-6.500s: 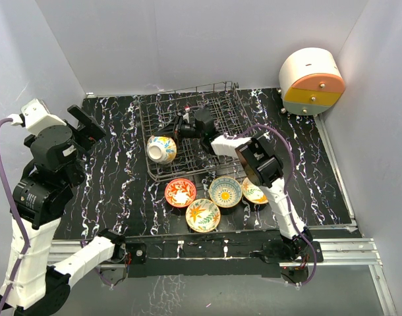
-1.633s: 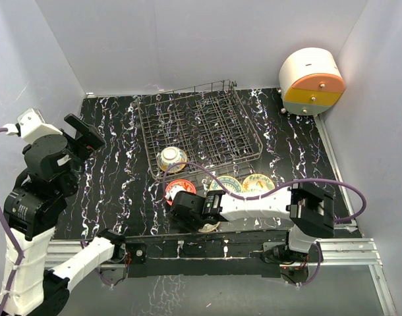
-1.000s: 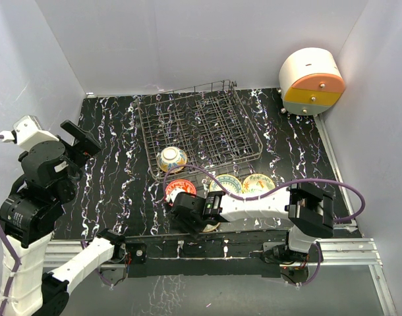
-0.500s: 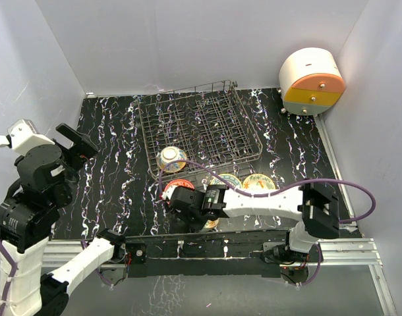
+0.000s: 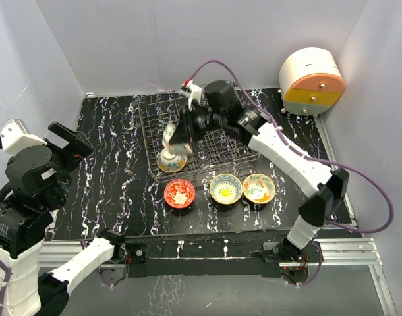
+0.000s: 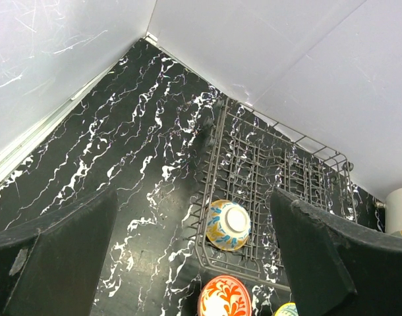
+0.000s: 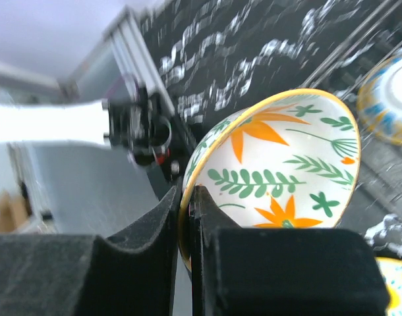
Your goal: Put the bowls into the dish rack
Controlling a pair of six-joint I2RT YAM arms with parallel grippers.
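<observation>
- The left tool [image 6: 194,197] is raised at the bench's [image 5: 115,171] 9 o'clock side with its jaws spread fully and nothing between them. It is well apart from every bowl.
- The dish rack [image 5: 250,141] sits at the 12 o'clock side of the bench. A bowl with blue leaves [image 5: 170,161] lies in its near-left corner, base up.
- The right tool [image 7: 186,197] is clamped on the rim of the orange-and-green bowl [image 7: 280,178], one finger inside and one outside. It holds the bowl on edge over the rack's left part.
- The blue-leaved bowl lies just at 6 o'clock of the held bowl, so the free tines are toward 12 to 3 o'clock. The right arm alone is placed to set the bowl down.
- On the bench at the rack's 6 o'clock, in a row, sit the red bowl [image 5: 179,193], the blue-and-yellow bowl [image 5: 225,189] and the cream bowl [image 5: 258,188], all not yet loaded.
</observation>
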